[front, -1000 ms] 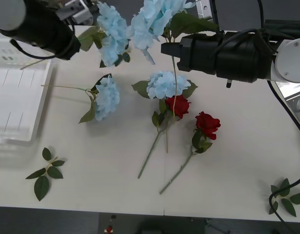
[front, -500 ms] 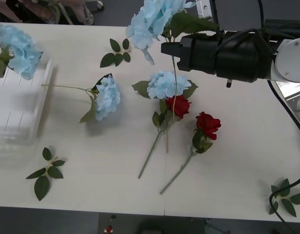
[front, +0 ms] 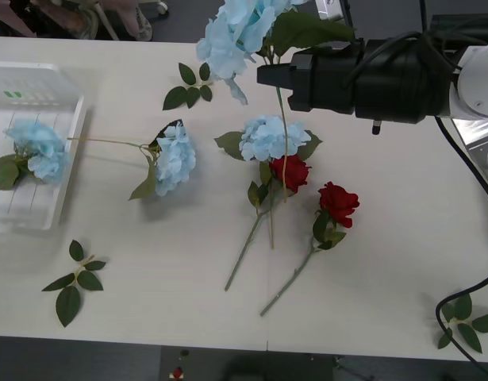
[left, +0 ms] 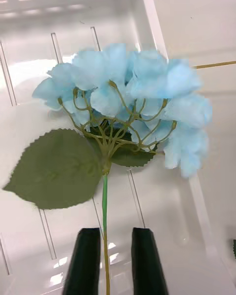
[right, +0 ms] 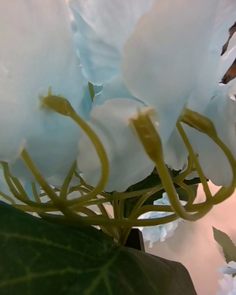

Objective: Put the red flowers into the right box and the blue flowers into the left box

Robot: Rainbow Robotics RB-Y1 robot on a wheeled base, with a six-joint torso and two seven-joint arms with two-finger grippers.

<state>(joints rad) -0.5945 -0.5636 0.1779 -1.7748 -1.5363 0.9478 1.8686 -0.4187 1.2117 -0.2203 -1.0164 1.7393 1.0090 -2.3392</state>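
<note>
One blue flower (left: 123, 98) lies in the left box (front: 65, 202), a white slotted tray. Its stem (left: 104, 211) runs between the black fingers of my left gripper (left: 116, 236), which stands open over the tray floor. My right gripper (front: 269, 77) is raised above the table's far side and shut on the stem of another blue flower (front: 237, 32), whose petals (right: 118, 78) crowd the right wrist view. Two more blue flowers (front: 176, 159) (front: 267, 136) lie on the table. Two red flowers (front: 290, 171) (front: 337, 202) lie mid-table, stems toward me. The right box is out of view.
Loose green leaf sprigs lie at the front left (front: 73, 282), at the back centre (front: 188, 86) and at the front right corner (front: 466, 317). A black cable (front: 458, 171) runs down the right side. The table's front half is mostly bare white surface.
The left arm's blue flower came down from the air above the tray's far corner and now lies inside the tray. The right arm has shifted slightly up and left with its flower.
</note>
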